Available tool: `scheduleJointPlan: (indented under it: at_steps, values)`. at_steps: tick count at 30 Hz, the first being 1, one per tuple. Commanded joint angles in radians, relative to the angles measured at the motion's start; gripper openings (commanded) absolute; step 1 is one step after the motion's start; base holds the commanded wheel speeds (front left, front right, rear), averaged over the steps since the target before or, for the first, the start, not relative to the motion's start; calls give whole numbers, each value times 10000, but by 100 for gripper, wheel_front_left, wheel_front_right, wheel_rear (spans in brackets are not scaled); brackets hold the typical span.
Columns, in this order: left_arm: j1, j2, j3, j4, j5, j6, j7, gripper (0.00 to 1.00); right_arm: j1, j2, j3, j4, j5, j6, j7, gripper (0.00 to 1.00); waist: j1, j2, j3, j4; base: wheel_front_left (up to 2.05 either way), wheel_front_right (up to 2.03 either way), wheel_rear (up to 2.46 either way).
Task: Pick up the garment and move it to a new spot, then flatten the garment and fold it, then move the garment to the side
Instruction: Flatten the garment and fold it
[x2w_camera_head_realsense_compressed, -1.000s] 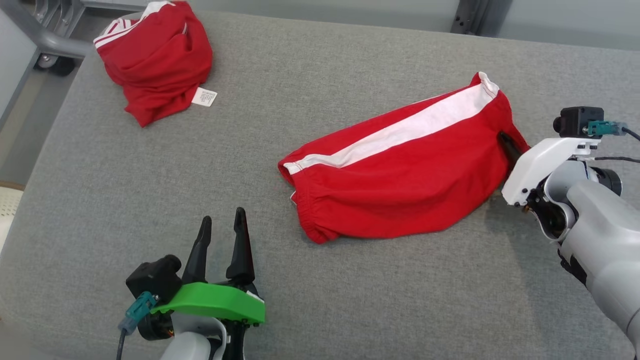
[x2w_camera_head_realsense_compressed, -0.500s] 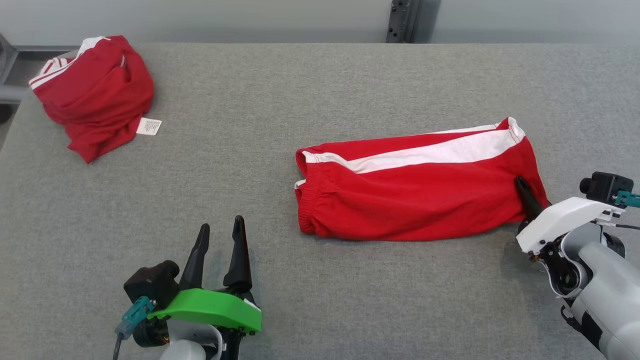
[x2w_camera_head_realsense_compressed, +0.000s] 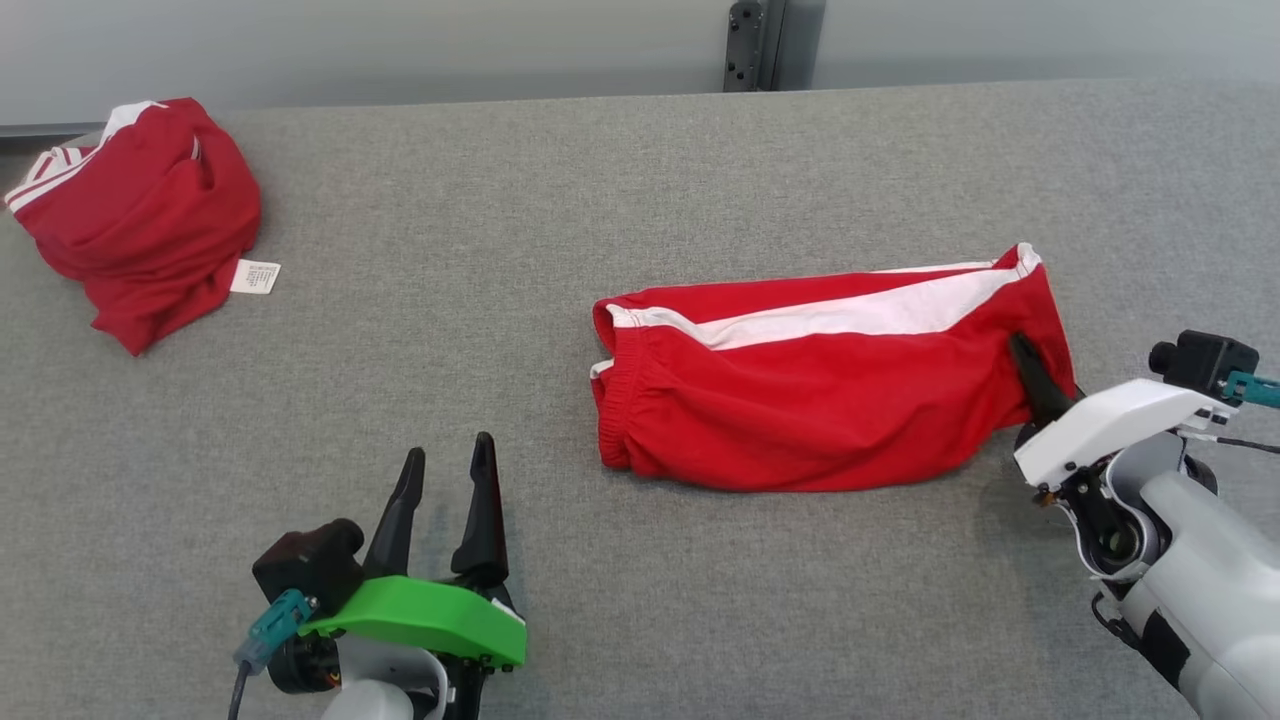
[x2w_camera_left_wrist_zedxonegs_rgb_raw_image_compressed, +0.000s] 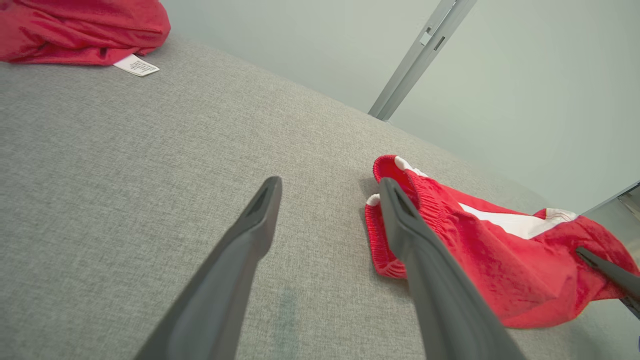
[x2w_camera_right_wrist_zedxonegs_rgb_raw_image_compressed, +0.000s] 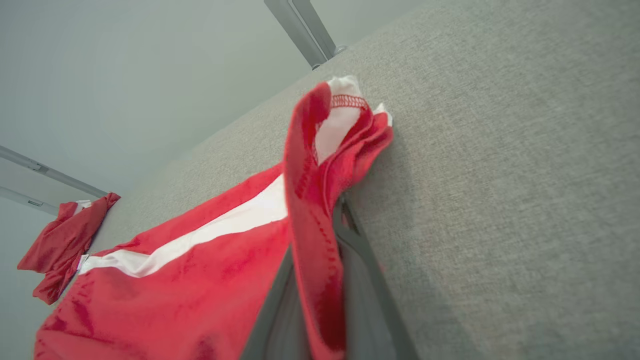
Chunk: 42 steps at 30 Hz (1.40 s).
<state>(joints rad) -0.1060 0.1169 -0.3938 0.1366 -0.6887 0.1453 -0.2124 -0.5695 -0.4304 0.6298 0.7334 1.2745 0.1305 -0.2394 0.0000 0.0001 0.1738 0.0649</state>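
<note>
Colour notes, logged from my remote station.

Garment (x2w_camera_head_realsense_compressed: 820, 400), centre-right of the head view: saturated red, with one broad white stripe along its upper edge. Its gathered waistband at the left end is red.

Second garment (x2w_camera_head_realsense_compressed: 140, 215), upper left: the same red, with thin white stripes at its top corner. Its label (x2w_camera_head_realsense_compressed: 255, 276) is white with small dark print.

Surface (x2w_camera_head_realsense_compressed: 500, 330): mid-grey woven fabric with a fine heathered fleck, otherwise plain.

My left claw (x2w_camera_head_realsense_compressed: 450, 455), lower left: black fingers, bright green cover (x2w_camera_head_realsense_compressed: 420, 615), teal plug (x2w_camera_head_realsense_compressed: 275, 615).

My right claw (x2w_camera_head_realsense_compressed: 1022, 348), right edge: black fingers, white cover (x2w_camera_head_realsense_compressed: 1110, 425), pale grey forearm (x2w_camera_head_realsense_compressed: 1210, 590).

Wall (x2w_camera_head_realsense_compressed: 400, 40), top: pale grey-green, with a dark grey post (x2w_camera_head_realsense_compressed: 750, 45).
</note>
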Motion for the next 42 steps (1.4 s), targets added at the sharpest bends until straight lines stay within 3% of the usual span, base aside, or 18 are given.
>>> scheduleJointPlan:
  at_steps: [1,10,18,31,32,33,34,42]
  values:
    - [-25,76,2,14,-24,16,-1,100,-223,91,39,-121,53,4,51,0,0,-1,-64,84,0,0,0]
    - [-50,-17,-44,62,-133,-12,-51,100,-1123,916,693,-440,-352,4,430,0,0,-1,-347,715,0,0,0]
    - [-21,-110,-92,57,-227,-27,-104,100,-1114,1852,1857,-723,-755,4,874,0,0,-1,-507,1386,0,0,0]
    - [91,-153,2,91,-393,-21,-205,100,-1237,2371,2944,228,-1309,4,994,0,0,-1,-496,1670,0,0,0]
    - [95,-155,5,95,-385,-16,-209,100,-1264,2400,2977,285,-1343,4,966,16,0,-1,-497,1654,0,0,0]
    - [96,-159,3,98,-342,-13,-219,100,-1265,2438,3026,310,-1363,4,935,77,0,-1,-502,1635,0,0,0]
    - [93,-161,-2,104,-336,-10,-225,100,-1269,2468,3057,303,-1355,4,881,100,0,-1,-507,1614,0,0,0]
    - [84,-160,-91,137,-340,-19,-222,100,-984,2306,3214,-343,-1148,4,463,100,0,-1,-578,1386,0,0,0]
